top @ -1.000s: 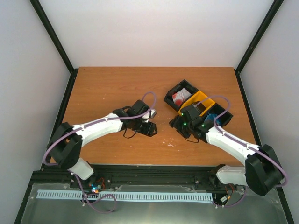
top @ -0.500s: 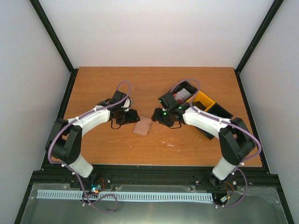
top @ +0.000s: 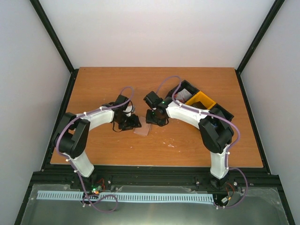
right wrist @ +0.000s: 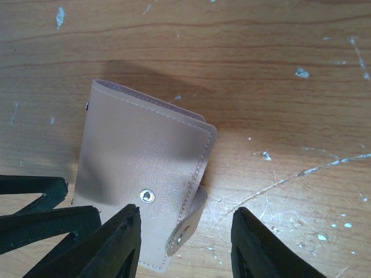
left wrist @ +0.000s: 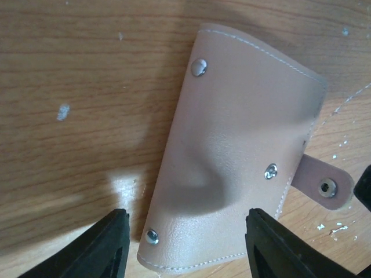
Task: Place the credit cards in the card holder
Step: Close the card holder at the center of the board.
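Both arms have moved since the earlier frames: the right claw (top: 154, 117) has left the bins and come to the middle of the bench (top: 93, 89), and the left claw (top: 132, 123) has drawn back a little to the other side, so the two now face each other across the card holder (top: 142, 130). The holder lies flat and folded shut, tan-pink side up, around the middle of the bench and a little toward its near edge.

In the left wrist view the left claw is released. Its fingers (left wrist: 110, 246) stand apart on either side of the holder's near end, with one finger just beside a corner and the other overlapping the opposite edge; whether either touches cannot be told.

In the right wrist view the right claw is likewise released, its jaws apart over the end where the snap tab (right wrist: 188, 223) sticks out. Bare wood shows between the tab and one finger.

Pale credit cards (top: 182, 96) sit in the black bin (top: 190, 86) toward the far right of the bench, with the yellow bin (top: 201, 100) touching its side
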